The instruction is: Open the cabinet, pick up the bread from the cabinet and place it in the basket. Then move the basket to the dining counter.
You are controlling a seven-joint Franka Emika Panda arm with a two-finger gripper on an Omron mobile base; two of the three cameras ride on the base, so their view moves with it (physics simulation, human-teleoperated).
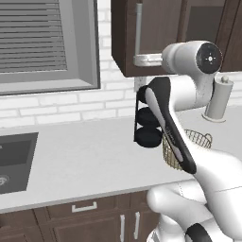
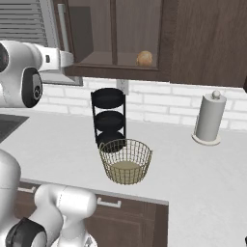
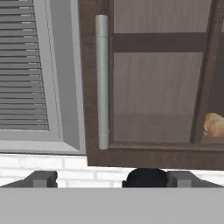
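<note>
I am working the cabinet-opening step. The claw (image 3: 112, 179) is hovering just below and in front of the cabinet (image 3: 157, 87), fingers spread wide and pinching nothing. In the hand view the long silver bar handle (image 3: 102, 81) is standing upright above the gap between the fingertips (image 3: 41, 178), nearer the left one, and apart from both.

From the right base view the hand is sitting beside the handle's lower end, near the cabinet's bottom edge. Whether the door is already ajar I cannot tell for certain (the interior is showing through the panels in both the hand and right base views).

The bread (image 2: 144, 58) is lying on the cabinet shelf, toward the right side of the opening, well apart from the handle. The basket (image 2: 125, 161) is waiting empty on the tabletop (image 2: 193, 169), just in front of the black three-tier rack (image 2: 109, 117), with a paper towel holder (image 2: 210, 118) off to its right.

Next move, as I am judging it: raise the claw so the bar sits squarely between the fingers, close on it, then pull the door outward along its arc. Risk: a grip too low on the bar could slip off its end.
</note>
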